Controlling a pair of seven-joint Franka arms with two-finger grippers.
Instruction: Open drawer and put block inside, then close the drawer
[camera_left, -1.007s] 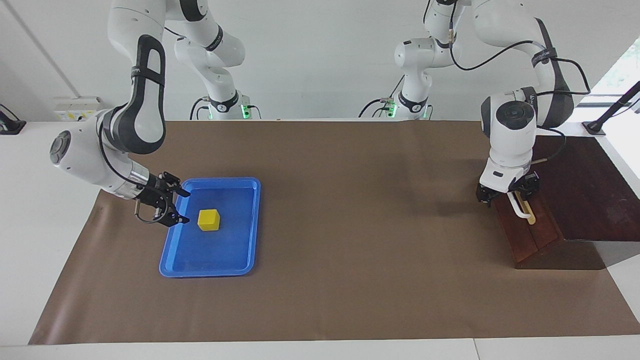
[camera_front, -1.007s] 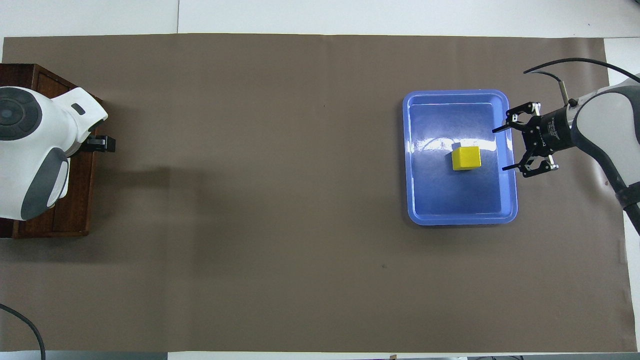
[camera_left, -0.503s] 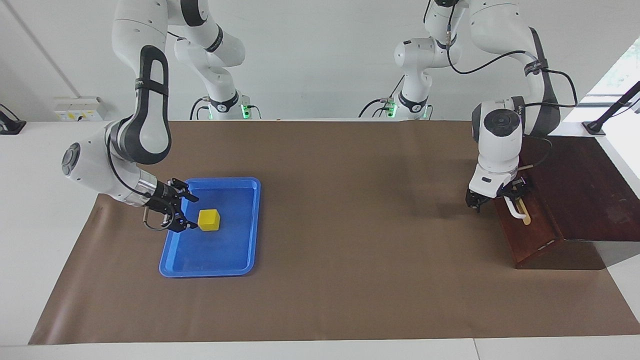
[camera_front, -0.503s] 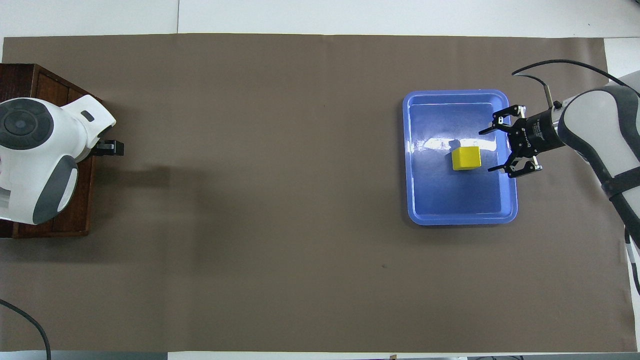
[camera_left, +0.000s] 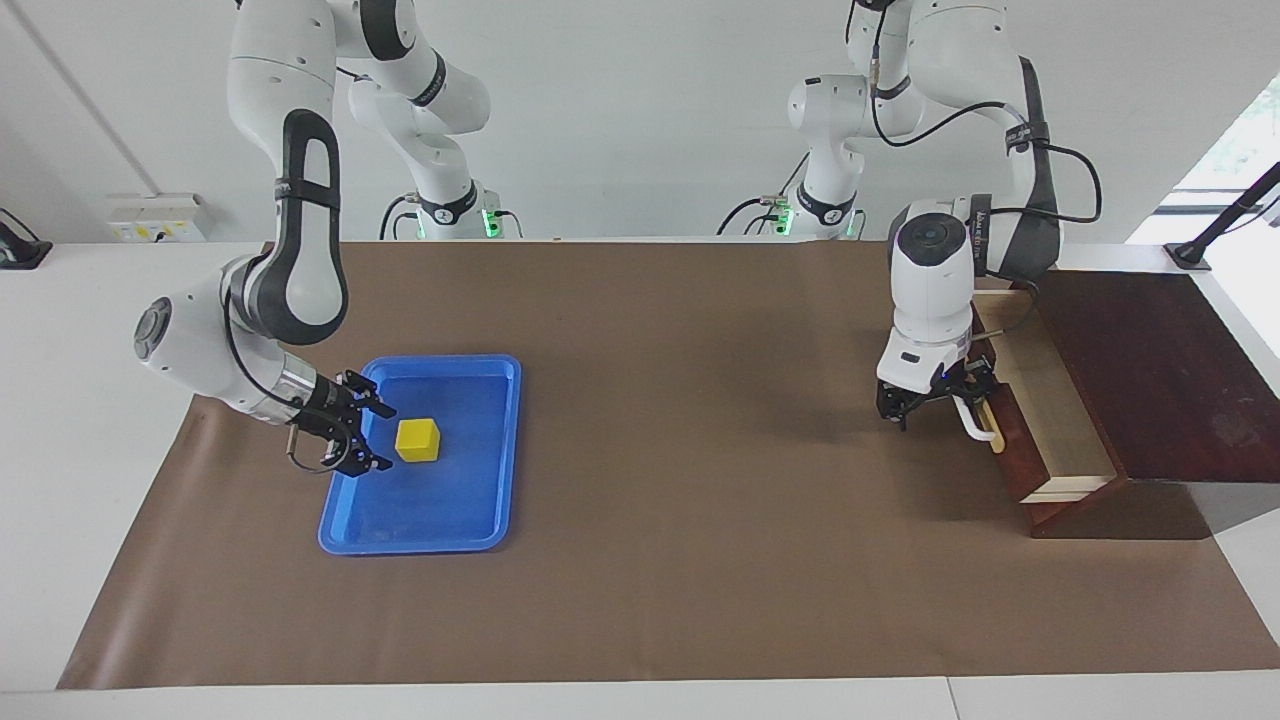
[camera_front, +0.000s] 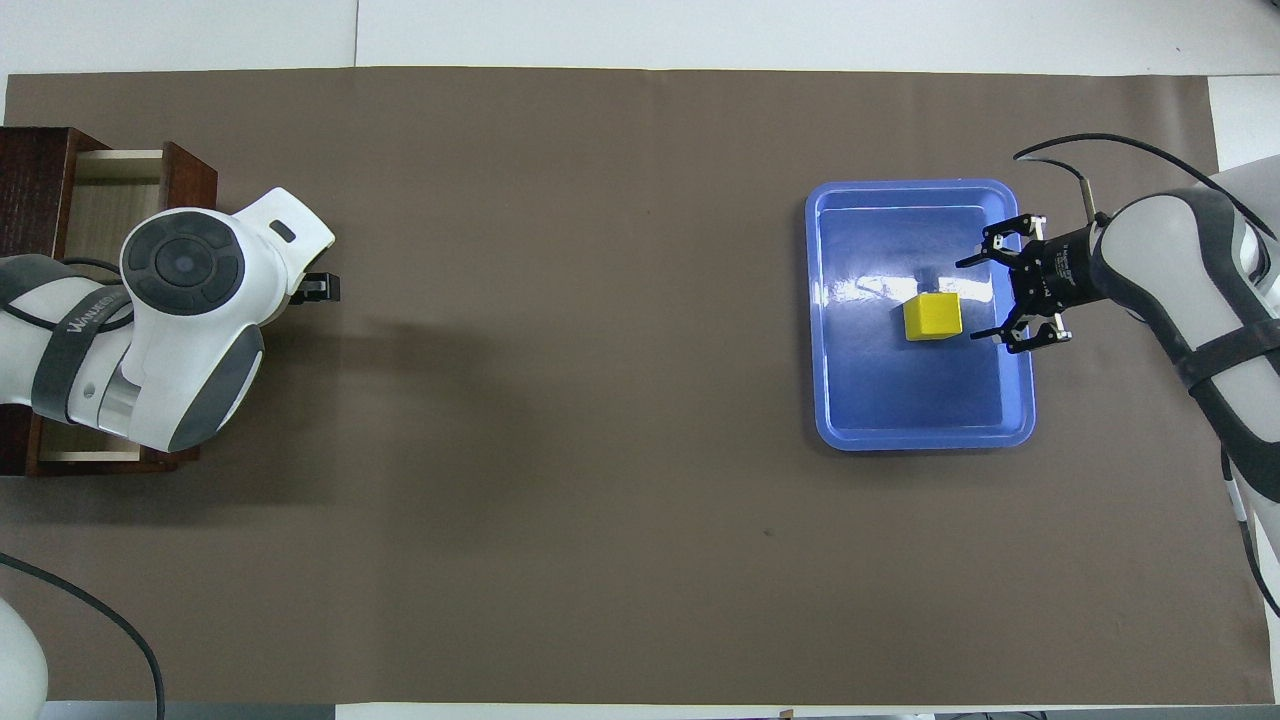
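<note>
The drawer (camera_left: 1040, 430) has slid out, left tool (camera_left: 940, 400) hooking its handle (camera_left: 975, 418); the block (camera_left: 417, 440) sits in the tray (camera_left: 500, 450), right tool (camera_left: 378, 435) open.

Drawer (camera_front: 100, 205) stands pulled out of cabinet (camera_front: 30, 160), pale interior exposed, partly covered by left arm. Yellow block (camera_front: 932, 317) sits in blue tray (camera_front: 850, 430). Right gripper (camera_front: 982, 298) over tray's edge, fingers spread, just beside block.
</note>
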